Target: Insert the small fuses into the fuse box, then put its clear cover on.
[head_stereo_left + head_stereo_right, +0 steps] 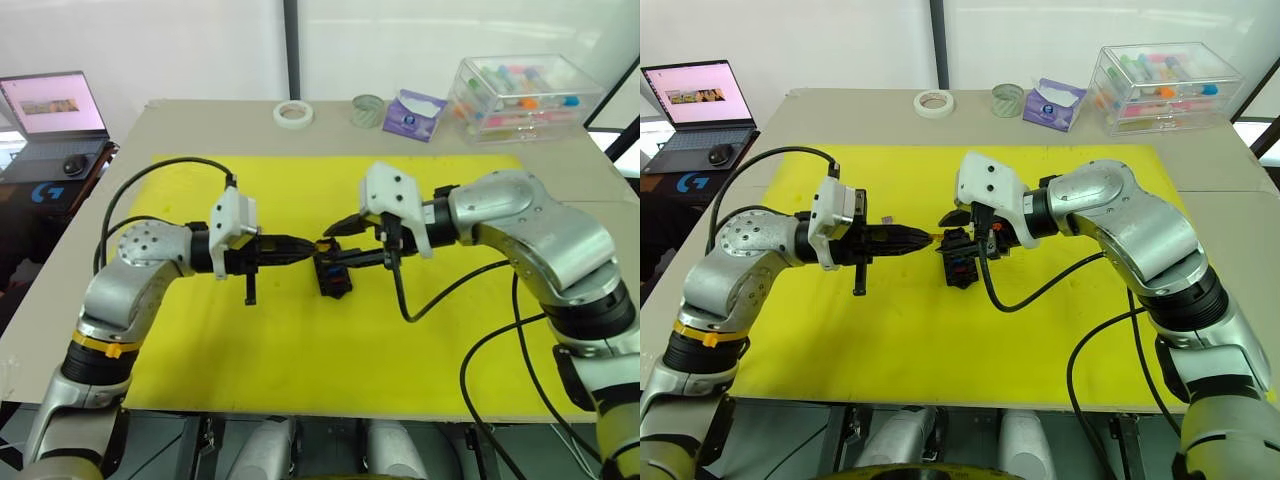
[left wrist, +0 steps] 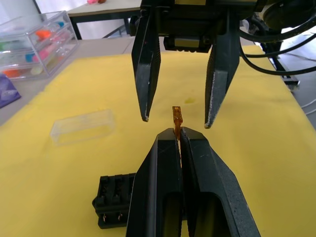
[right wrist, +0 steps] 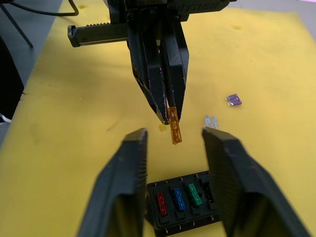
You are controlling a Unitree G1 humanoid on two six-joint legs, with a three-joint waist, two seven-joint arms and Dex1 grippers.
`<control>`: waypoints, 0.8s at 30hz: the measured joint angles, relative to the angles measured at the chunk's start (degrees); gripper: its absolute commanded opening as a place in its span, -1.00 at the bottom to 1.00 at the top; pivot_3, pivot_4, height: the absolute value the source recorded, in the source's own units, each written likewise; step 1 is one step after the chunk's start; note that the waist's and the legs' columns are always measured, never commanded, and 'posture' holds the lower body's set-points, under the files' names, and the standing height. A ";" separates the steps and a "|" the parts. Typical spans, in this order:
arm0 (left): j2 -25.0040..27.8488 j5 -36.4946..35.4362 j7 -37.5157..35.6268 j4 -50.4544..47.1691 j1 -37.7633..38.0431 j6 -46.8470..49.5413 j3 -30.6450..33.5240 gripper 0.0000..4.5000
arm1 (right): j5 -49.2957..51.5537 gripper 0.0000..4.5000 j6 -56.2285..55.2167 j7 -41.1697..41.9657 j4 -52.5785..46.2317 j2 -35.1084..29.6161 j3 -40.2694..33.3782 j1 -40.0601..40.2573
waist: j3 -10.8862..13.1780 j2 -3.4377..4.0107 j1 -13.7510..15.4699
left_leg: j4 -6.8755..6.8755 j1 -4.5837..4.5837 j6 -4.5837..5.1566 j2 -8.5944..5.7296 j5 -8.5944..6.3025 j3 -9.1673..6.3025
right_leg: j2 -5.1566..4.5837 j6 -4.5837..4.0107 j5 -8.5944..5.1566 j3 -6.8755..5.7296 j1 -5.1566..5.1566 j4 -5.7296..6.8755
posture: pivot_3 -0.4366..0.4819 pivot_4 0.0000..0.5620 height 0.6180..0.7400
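I see my left hand (image 3: 168,111) pinching an orange fuse (image 3: 174,129) just above the fuse box (image 3: 185,202), which sits on the yellow mat (image 1: 300,340). My right hand (image 2: 175,121) faces it, fingers spread on either side of the fuse. Beyond the box lie the cover (image 2: 83,127), a purple fuse (image 3: 233,100) and a clear fuse (image 3: 211,121).

My two head cameras look forward and down on the yellow mat (image 1: 300,340) from above my arms, side by side, so both see nearly the same table (image 1: 840,110). My left wrist camera looks along my left gripper (image 2: 178,136), very near, toward my right gripper (image 2: 175,118). My right wrist camera looks the opposite way, along my right gripper toward my left one. Both wrist views share the orange fuse (image 3: 174,129) and the fuse box (image 3: 180,200).
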 measured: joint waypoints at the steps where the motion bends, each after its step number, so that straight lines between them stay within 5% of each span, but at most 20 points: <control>1: 0.00 0.00 -0.02 0.00 0.00 0.00 0.00 -1.00 | 0.01 -0.84 0.02 0.01 0.00 0.00 0.00 0.00 | 0.00 0.00 0.00 | 0.00 0.00 0.00 0.00 0.00 0.00 | 0.00 0.00 0.00 0.00 0.00 0.00 | -0.05 -0.47 1.00; 2: 0.00 0.00 -0.03 0.00 0.00 0.00 0.00 -1.00 | 0.04 -0.98 0.06 0.04 0.00 0.00 -0.01 0.00 | 0.00 0.00 0.00 | 0.00 0.00 0.00 0.00 0.00 0.00 | 0.00 0.00 0.00 0.00 0.00 0.00 | -0.05 -0.47 1.00; 16: 1.20 -0.04 0.53 -2.47 -0.02 2.66 -0.02 -1.00 | 0.36 -0.98 0.43 0.60 -0.03 -0.04 -0.15 0.31 | 0.00 0.00 -0.03 | 0.00 0.00 0.00 0.00 0.00 0.00 | 0.00 0.00 0.00 0.00 0.00 0.01 | -0.05 -0.47 1.00; 24: 2.48 -3.53 2.35 -5.33 2.87 7.18 1.54 0.22 | -0.65 -1.00 -1.75 1.77 0.99 -0.62 -0.13 0.66 | 0.00 0.00 -0.06 | 0.00 0.00 0.00 0.00 0.00 0.00 | 0.00 0.00 0.00 0.01 -0.01 0.02 | -0.05 -0.47 1.00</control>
